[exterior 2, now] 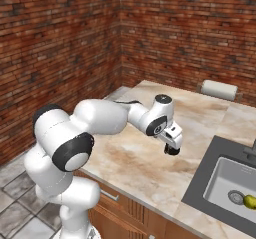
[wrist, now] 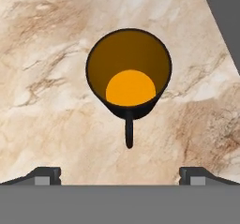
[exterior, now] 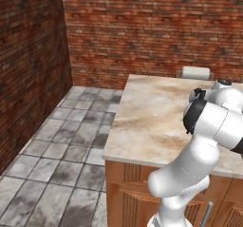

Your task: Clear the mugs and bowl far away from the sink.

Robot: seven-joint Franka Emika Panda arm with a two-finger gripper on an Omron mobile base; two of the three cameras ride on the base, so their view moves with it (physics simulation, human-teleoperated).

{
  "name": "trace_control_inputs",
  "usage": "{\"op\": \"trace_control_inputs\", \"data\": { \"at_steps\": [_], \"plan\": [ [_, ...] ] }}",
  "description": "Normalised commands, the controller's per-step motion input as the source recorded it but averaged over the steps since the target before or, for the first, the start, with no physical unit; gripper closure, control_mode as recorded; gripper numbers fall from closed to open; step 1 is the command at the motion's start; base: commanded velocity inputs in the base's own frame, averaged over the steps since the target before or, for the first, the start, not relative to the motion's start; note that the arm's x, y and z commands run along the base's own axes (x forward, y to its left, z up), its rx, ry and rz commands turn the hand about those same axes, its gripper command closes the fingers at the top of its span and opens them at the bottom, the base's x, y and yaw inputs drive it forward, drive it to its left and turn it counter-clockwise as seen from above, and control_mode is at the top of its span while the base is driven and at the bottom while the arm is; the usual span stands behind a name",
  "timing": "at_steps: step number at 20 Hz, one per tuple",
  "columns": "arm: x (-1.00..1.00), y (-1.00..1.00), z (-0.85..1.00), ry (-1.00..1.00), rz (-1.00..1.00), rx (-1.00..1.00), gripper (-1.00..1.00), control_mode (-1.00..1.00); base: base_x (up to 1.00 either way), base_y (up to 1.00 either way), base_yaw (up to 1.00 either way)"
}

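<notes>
A black mug (wrist: 129, 73) with a yellow-orange inside stands upright on the marble counter (wrist: 47, 78), seen from straight above in the hand view. Its thin handle points toward the bottom of that view. My gripper (wrist: 120, 175) hangs open above the mug, its fingertips (wrist: 47, 175) spread wide to either side and clear of it. In the right base view the gripper (exterior 2: 172, 148) points down over the counter just left of the sink (exterior 2: 235, 183). The bowl is out of view.
A small yellow-green round thing (exterior 2: 249, 201) lies in the sink basin. A pale roll on a holder (exterior 2: 218, 89) stands at the counter's far edge. The sink's dark surround (wrist: 225, 12) lies close to the mug. Brick walls and a tiled floor (exterior: 57, 145) surround the counter.
</notes>
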Motion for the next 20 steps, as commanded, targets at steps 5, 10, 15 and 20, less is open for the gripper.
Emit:
{"op": "trace_control_inputs", "data": {
  "at_steps": [5,10,15,20],
  "plan": [
    [0.04,-0.13,-0.21,-0.02,0.0,0.0,-1.0,-1.0,0.0,0.0,0.0],
    [0.0,-0.07,-0.17,-0.04,0.02,0.0,-1.0,-1.0,0.0,0.0,0.0],
    [0.03,-0.08,-0.08,-0.02,0.03,0.0,-1.0,-1.0,0.0,0.0,0.0],
    [0.09,-0.07,0.0,0.0,0.04,0.0,-1.0,-1.0,0.0,0.0,0.0]
  ]
}}
